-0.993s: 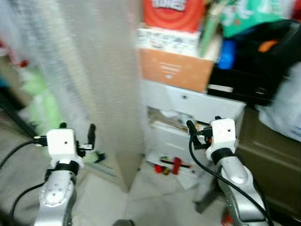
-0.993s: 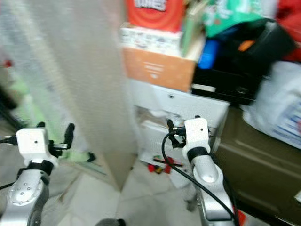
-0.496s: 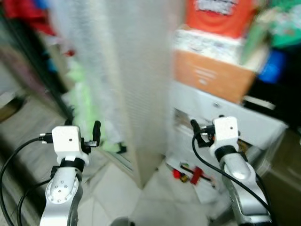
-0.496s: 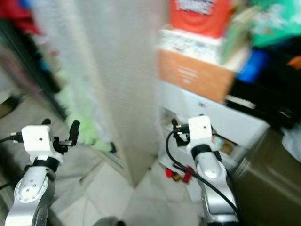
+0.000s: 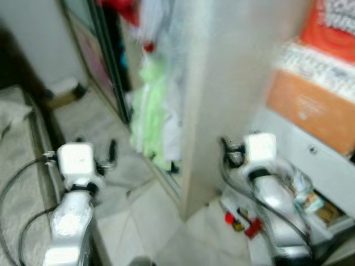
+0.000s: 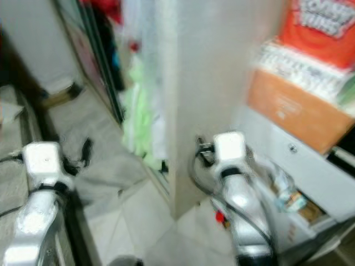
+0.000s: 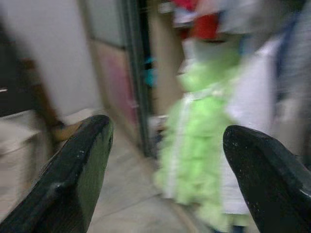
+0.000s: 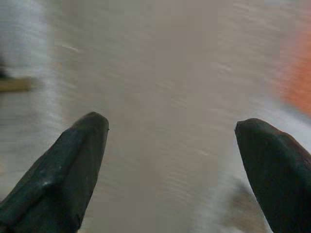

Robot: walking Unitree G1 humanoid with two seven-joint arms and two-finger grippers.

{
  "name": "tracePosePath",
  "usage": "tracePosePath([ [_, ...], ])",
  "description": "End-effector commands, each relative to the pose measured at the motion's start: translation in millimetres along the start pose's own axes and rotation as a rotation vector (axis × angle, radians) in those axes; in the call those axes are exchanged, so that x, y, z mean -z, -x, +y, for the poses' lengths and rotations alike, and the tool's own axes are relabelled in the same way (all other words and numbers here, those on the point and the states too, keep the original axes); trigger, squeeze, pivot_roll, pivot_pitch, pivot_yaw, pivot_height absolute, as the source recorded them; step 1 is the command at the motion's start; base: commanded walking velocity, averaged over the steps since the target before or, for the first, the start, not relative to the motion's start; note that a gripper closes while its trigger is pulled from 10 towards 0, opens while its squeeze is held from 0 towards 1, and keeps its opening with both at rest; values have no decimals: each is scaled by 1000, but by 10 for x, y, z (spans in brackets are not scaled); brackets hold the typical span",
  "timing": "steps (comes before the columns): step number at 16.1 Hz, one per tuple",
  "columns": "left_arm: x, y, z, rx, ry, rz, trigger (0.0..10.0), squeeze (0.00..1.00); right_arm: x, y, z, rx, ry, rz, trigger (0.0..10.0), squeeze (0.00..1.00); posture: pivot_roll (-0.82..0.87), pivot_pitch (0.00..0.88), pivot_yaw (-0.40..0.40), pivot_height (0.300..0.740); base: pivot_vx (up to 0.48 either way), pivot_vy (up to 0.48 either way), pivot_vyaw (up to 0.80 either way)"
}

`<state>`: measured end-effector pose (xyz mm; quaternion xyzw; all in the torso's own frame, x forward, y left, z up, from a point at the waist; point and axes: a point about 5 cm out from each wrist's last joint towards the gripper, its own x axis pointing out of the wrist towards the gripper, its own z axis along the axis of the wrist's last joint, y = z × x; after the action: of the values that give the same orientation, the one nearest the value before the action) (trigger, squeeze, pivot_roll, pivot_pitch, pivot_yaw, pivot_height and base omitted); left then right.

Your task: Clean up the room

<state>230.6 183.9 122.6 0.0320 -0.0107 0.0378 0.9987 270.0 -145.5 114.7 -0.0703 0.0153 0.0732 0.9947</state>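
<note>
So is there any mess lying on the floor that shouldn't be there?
Yes. Some small red things lie loose on the floor tiles beside the white drawer unit, too blurred to name. The unit's lower part gapes open with clutter poking out. Both grippers, left and right, hold nothing.

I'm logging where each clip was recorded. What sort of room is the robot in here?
Probably a cluttered bedroom or storage corner of a home: pale green and white clothes hang in an open wardrobe, an orange cardboard box is stacked on a white drawer unit, and small red items lie on the tiled floor.
</note>
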Motion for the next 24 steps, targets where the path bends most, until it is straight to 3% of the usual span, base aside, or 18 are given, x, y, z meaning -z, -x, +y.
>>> tracePosePath([
  [1, -11, -2, -31, 5, 7, -6, 10000, 0, 9, 6, -76, 17, 17, 3, 10000, 0, 24, 4, 8, 740, 0, 0, 800],
  [7, -5, 52, -20, 3, 10, 4, 10000, 0, -1, 136, -123, 10, 62, -6, 10000, 0, 22, 13, 6, 740, 0, 0, 718],
  [9, 22, 219, -47, 21, 17, 37, 10000, 0, 19, 296, -197, 4, 108, 5, 10000, 0, 21, 17, 8, 740, 0, 0, 534],
  [11, 51, 245, -8, -3, 30, 54, 10000, 0, 58, 364, -252, 3, 114, 24, 10000, 0, 20, 25, 6, 740, 0, 0, 497],
  [24, 33, 180, -45, 15, 38, 54, 10000, 0, 42, 318, -194, -30, 102, 21, 10000, 0, 20, 19, -4, 740, 0, 0, 468],
])
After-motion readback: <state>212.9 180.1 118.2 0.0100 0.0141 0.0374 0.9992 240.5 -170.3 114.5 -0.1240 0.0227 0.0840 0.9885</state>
